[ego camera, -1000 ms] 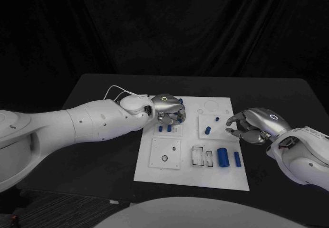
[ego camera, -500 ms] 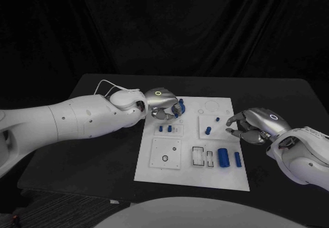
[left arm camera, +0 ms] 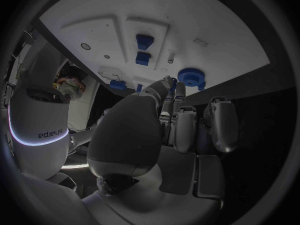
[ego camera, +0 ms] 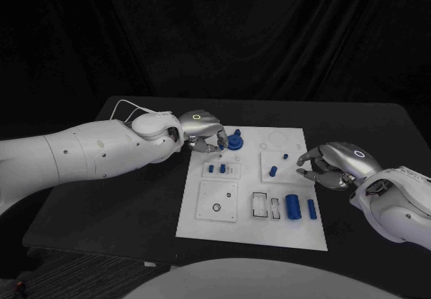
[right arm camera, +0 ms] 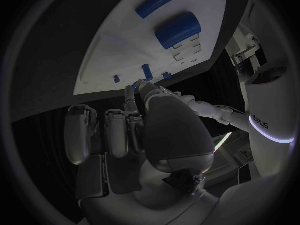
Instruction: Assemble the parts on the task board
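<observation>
Black table: left robot hand (ego camera: pixel 203 130) fingers curled, holding small blue peg beside blue gear (ego camera: pixel 235 141); right robot hand (ego camera: pixel 334 163) loosely curled, empty.

task board (ego camera: pixel 205 228): 1; hands: 2, left (ego camera: pixel 203 129), right (ego camera: pixel 334 164); blue parts: 1 round gear-like (ego camera: pixel 235 141); 2 near cylinders (ego camera: pixel 292 207); about 5 small pegs (ego camera: pixel 215 168)
</observation>
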Motion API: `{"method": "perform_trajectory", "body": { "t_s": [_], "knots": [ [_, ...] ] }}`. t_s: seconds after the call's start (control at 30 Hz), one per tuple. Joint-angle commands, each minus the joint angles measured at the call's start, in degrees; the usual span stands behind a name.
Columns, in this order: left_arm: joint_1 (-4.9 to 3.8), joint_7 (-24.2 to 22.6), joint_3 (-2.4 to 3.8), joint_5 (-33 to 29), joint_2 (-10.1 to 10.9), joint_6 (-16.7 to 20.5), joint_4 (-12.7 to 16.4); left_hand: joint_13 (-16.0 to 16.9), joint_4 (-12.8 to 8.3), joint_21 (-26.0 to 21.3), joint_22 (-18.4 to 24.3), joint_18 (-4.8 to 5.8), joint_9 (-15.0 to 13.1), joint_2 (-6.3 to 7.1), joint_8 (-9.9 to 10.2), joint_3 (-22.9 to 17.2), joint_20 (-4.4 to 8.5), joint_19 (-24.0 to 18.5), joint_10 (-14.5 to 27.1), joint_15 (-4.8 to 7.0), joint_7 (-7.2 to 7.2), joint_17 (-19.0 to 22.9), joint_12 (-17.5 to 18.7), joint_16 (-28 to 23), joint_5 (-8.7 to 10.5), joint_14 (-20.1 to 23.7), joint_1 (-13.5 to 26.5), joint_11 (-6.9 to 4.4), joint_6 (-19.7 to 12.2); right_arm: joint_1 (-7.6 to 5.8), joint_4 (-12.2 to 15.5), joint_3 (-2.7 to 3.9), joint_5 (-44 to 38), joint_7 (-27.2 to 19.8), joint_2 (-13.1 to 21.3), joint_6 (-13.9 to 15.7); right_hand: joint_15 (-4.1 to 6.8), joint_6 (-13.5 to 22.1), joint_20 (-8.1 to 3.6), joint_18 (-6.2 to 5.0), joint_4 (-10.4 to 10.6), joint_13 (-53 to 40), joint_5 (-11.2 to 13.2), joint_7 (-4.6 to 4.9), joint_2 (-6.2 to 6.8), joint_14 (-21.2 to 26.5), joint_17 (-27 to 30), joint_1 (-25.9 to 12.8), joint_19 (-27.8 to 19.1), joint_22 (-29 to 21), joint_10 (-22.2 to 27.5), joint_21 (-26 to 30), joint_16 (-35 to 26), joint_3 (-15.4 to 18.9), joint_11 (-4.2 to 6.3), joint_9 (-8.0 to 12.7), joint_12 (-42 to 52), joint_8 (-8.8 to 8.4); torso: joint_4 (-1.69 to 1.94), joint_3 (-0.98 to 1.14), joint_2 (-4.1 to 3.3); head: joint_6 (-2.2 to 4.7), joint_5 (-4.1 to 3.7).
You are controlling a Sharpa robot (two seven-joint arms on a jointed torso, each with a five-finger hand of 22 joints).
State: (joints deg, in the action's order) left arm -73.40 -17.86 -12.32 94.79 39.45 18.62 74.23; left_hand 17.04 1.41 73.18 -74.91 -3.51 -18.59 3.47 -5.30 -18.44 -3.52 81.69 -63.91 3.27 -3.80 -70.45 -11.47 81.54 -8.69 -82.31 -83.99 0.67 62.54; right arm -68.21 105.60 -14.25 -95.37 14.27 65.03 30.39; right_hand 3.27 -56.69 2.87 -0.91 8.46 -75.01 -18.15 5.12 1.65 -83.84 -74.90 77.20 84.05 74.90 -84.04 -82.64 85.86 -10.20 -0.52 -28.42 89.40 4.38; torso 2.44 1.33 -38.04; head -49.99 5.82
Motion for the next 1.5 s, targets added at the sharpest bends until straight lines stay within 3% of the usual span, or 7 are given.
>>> {"method": "perform_trajectory", "body": {
  "t_s": [0.03,0.4,0.67,0.93,1.5],
  "knots": [
    [0.04,0.38,0.04,0.03,0.22,-1.64,0.45,-0.12,0.29,-0.12,-9.96,-0.36,0.03,0.17,0.31,-0.1,0.14,-0.28,-0.45,-0.05,-0.05,-0.27,0.43,0.27,0.29,-0.55,0.33,-0.05,0.43,0.18,0.07,0.02,-0.09,0.16,0.12,-0.17,0.38,-0.38,-0.21,-1.05,-0.08,-13.84,0.07,-0.16,0.25,-4.24,-4.95,0.42,2.56,12.5,-5.15,0.24,-0.21,-0.27,0.41,0.06,-0.35,-0.14,0.01,-0.06,-0.06,-0.01,0.06],
    [0.77,1.02,0.03,0.03,-0.02,-1.74,-0.55,-0.33,0.54,-0.21,-9.95,-0.36,0.09,0.4,0.41,0.03,0.22,-0.28,-0.85,-0.01,-0.1,-0.05,0.77,0.25,0.36,-0.58,0.75,0.02,0.61,0.34,-0.01,0.02,-0.09,0.15,0.11,-0.03,0.38,-0.38,-0.21,-1.05,-0.08,-13.84,0.07,-0.16,0.25,-4.24,-4.95,0.42,2.56,12.5,-5.15,0.24,-0.21,-0.27,0.41,0.06,-0.35,-0.14,-0.23,-0.05,0.0,-0.01,0.46],
    [1.32,1.27,0.03,0.03,-0.34,-1.93,-1.03,-0.39,0.66,-0.32,-9.92,-0.38,0.11,0.42,0.46,0.07,0.23,-0.33,-0.92,-0.01,-0.11,0.08,0.88,0.2,0.44,-0.55,0.9,0.04,0.62,0.37,0.01,0.02,-0.09,0.19,0.21,0.08,0.39,-0.38,-0.21,-1.04,-0.14,-13.76,0.14,-0.16,0.25,-4.23,-4.88,0.51,2.58,12.52,-5.1,0.19,-0.24,-0.33,0.42,0.07,-0.42,-0.15,-0.15,0.04,0.02,-0.01,0.37],
    [2.08,1.21,0.03,0.03,-0.78,-1.79,-1.34,-0.41,0.71,-0.27,-9.94,-0.37,0.11,0.39,0.45,0.07,0.24,-0.3,-0.97,-0.01,-0.11,0.12,0.91,0.19,0.46,-0.54,0.94,0.04,0.67,0.38,0.02,0.02,-0.09,0.17,0.26,0.1,0.39,-0.38,-0.21,-1.04,-0.14,-13.76,0.14,-0.16,0.25,-4.23,-4.88,0.51,2.58,12.52,-5.1,0.19,-0.24,-0.33,0.42,0.07,-0.42,-0.15,-0.18,-0.01,0.04,-0.01,0.3],
    [2.32,1.26,0.03,0.03,-1.09,-2.49,-1.54,-0.47,0.82,-0.86,-9.77,-0.49,0.11,0.34,0.46,0.07,0.24,-0.59,-1.1,-0.02,-0.12,0.84,1.02,-0.12,0.5,-0.27,1.06,0.05,0.76,0.38,0.03,0.02,-0.09,0.24,0.28,0.03,0.39,-0.38,-0.21,-1.04,-0.14,-13.76,0.14,-0.16,0.25,-4.23,-4.88,0.51,2.58,12.52,-5.1,0.19,-0.24,-0.33,0.42,0.07,-0.42,-0.15,-0.11,0.07,0.06,-0.01,0.34]
  ]
}}
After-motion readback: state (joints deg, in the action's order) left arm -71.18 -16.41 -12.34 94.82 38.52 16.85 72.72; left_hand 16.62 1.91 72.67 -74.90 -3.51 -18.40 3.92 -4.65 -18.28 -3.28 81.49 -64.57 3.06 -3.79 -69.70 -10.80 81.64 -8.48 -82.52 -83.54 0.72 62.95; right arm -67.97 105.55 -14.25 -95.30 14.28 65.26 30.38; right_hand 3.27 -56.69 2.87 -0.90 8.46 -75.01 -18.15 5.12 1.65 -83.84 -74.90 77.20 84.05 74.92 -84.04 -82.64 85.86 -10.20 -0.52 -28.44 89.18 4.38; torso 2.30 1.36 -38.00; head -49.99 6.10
